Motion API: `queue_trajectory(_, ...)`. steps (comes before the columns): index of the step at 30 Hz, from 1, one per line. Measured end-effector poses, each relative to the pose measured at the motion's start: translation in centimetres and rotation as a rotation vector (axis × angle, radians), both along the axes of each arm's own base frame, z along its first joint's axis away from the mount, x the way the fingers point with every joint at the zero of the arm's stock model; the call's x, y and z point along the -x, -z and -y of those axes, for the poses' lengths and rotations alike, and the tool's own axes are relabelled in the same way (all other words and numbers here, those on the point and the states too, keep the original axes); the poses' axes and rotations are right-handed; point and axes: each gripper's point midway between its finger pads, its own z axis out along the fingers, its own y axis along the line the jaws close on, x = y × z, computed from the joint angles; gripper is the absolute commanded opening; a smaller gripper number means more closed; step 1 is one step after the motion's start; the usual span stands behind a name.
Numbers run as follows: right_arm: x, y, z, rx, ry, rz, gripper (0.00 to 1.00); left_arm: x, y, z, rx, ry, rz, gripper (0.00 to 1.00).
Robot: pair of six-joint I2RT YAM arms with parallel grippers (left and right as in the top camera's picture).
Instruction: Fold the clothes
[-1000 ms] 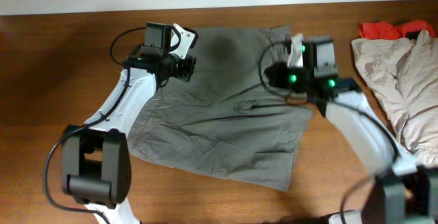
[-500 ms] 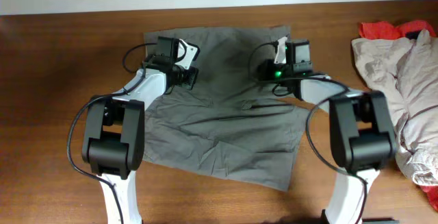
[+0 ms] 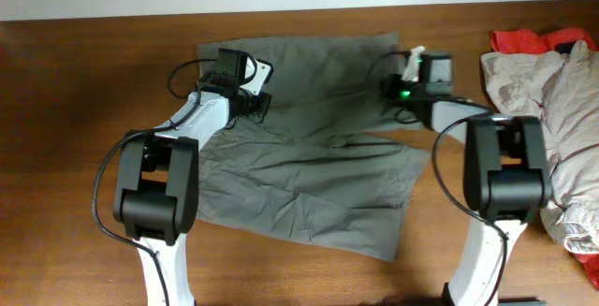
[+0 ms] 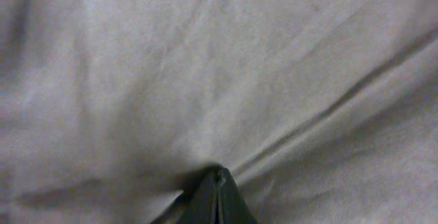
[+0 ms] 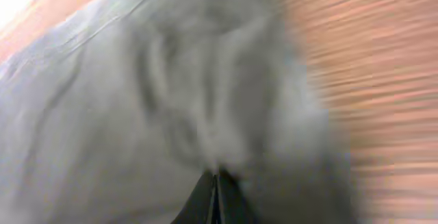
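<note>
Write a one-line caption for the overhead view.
Left gripper and right gripper pinch a grey garment on the wooden table; more clothes wait at right.

The plain olive-grey wrinkled cloth garment (image 3: 309, 156) is one flat colour, no print at all, on a warm reddish-brown wood-grain surface (image 3: 75, 175). Off to the side there's a pale beige crumpled fabric pile (image 3: 552, 109) with a bright red scrap of cloth (image 3: 524, 40) next to it. The white-and-black robot arms (image 3: 192, 119) end in a black left end effector (image 4: 217, 183) and black right end effector (image 5: 214, 183), plus a tiny green light (image 3: 404, 92) glowing on the right one.
</note>
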Motion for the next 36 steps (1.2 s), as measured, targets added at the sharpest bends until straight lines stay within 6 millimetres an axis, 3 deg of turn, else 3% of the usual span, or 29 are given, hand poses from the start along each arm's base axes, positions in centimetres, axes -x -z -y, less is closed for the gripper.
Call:
queue_trajectory(5,0.5,0.0,3.7,-0.044,0.042,-0.029,0.04,0.1,0.0,-0.1,-0.005,-0.002,-0.007,0.01)
queue_trajectory(12,2.4,-1.6,4.4,-0.14,-0.072,-0.006,0.04,0.0,-0.1,-0.3,-0.019,-0.009,-0.008,0.0)
queue_trajectory(14,2.6,-3.8,4.4,-0.171,-0.102,0.035,0.04,-0.1,-0.2,-0.6,-0.029,-0.015,-0.01,0.01)
queue_trajectory(16,2.4,-8.2,3.8,-0.183,-0.143,0.124,0.04,-0.3,-0.4,-0.8,-0.041,-0.024,-0.002,0.01)
queue_trajectory(17,2.4,-9.4,3.4,-0.182,-0.156,0.15,0.04,-0.5,-0.6,-0.9,-0.043,-0.027,0.007,0.02)
queue_trajectory(20,2.1,-15.4,0.9,-0.156,-0.235,0.295,0.04,-2.6,-2.0,-0.8,-0.027,-0.037,0.093,0.02)
queue_trajectory(23,2.0,-17.7,-2.1,-0.135,-0.287,0.35,0.04,-4.5,-3.9,-0.6,-0.004,-0.042,0.178,0.01)
queue_trajectory(28,1.0,-14.5,-5.7,-0.063,-0.227,0.276,0.04,-5.9,-5.4,-0.4,0.017,-0.043,0.252,0.01)
queue_trajectory(32,-0.2,-11.5,-6.8,0.013,-0.146,0.245,0.04,-7.2,-6.0,0.0,0.036,-0.042,0.318,0.01)
queue_trajectory(34,-0.5,-10.1,-6.9,0.043,-0.118,0.227,0.04,-7.6,-5.3,0.1,0.037,-0.043,0.325,0.01)
queue_trajectory(36,-0.7,-7.6,-6.6,0.088,-0.079,0.186,0.04,-7.5,-3.2,0.0,0.03,-0.042,0.294,0.01)
